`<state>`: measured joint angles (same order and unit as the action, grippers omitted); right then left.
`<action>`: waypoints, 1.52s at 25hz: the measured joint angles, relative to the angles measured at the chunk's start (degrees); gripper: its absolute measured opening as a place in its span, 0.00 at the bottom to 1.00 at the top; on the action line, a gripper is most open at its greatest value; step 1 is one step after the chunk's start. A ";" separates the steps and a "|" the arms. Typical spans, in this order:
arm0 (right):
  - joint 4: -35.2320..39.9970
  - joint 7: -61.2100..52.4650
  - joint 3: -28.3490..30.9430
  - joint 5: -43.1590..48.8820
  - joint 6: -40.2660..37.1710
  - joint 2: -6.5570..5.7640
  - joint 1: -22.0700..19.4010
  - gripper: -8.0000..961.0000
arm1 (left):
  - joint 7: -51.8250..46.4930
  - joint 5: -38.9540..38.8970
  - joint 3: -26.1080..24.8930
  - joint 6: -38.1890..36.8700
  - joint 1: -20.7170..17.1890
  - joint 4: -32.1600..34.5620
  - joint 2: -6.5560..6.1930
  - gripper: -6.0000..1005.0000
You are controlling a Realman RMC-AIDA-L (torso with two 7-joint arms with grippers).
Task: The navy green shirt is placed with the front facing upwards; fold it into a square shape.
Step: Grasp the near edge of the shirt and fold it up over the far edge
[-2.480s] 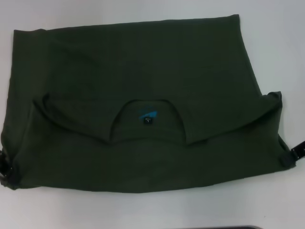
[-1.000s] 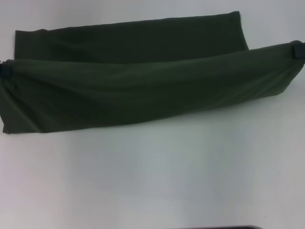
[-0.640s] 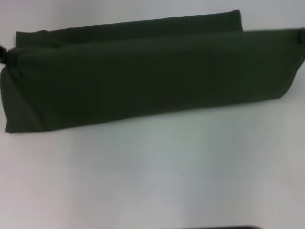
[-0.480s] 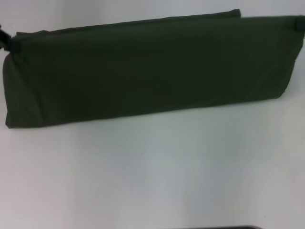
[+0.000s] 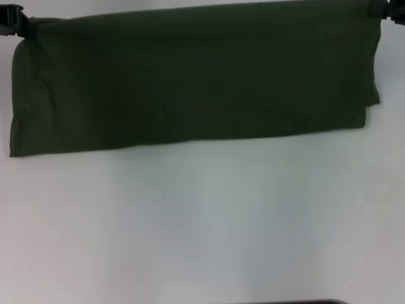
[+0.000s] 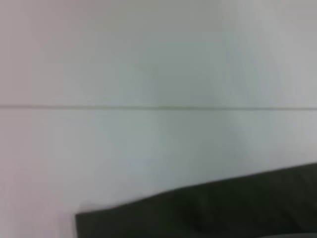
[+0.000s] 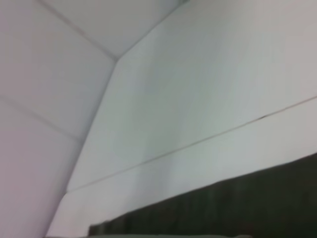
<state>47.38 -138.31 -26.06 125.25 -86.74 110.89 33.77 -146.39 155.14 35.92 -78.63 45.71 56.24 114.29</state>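
Shirt (image 5: pixel 190 76) is a long dark olive band, folded over, stretched between both hands at the bench's (image 5: pixel 202 221) far side. Left hand (image 5: pixel 14 19) pinches its far-left corner, right hand (image 5: pixel 380 7) the far-right one; each is clamped on cloth. Near edge lies on the bench below them.

Step looks like laying the fold flat. Keep both hands level and the span taut, lower together, square the far edges before letting go.

Cloth: soft matte knit, limp, faint creases. Bench: smooth, white. Right end slightly ragged, layers stepped.
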 joint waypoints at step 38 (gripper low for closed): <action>-8.69 0.32 -17.62 0.34 32.76 1.96 7.69 0.05 | -4.94 1.04 7.59 19.37 2.45 -6.58 2.26 0.04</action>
<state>38.68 -137.99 -43.68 125.59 -53.98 112.85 41.46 -151.33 156.18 43.51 -59.26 48.16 49.66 116.56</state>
